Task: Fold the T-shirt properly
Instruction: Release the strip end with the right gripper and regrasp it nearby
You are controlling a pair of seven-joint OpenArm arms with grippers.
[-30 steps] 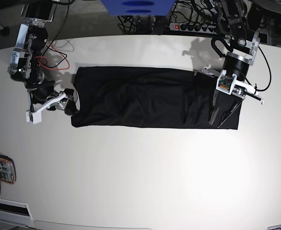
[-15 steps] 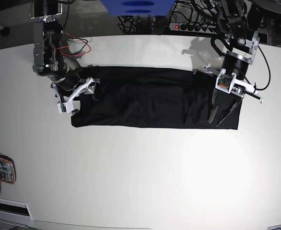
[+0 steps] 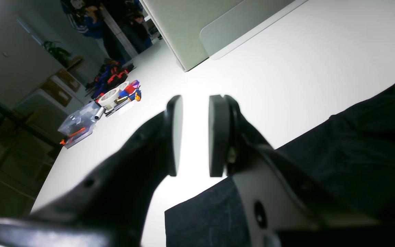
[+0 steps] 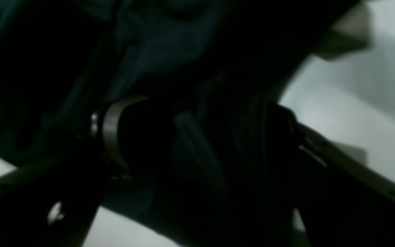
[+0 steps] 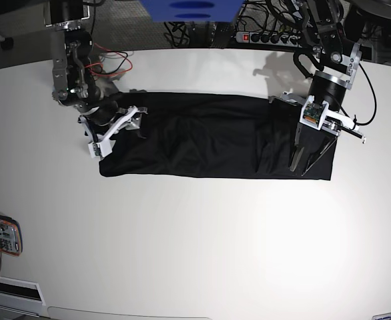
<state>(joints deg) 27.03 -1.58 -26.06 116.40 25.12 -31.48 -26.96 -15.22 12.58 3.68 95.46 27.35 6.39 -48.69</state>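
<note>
Black T-shirt [image 5: 215, 137] lies as long band near worktop's far edge. My right gripper [image 4: 190, 137] reaches open for its end fabric; left gripper [image 3: 195, 135] parted, empty — next: pinch that end, fold across.

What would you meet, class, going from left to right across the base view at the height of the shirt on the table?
Bare table → right arm's tool at the shirt's left end → the black T-shirt → left arm's tool over the shirt's right end → bare table again.
</note>
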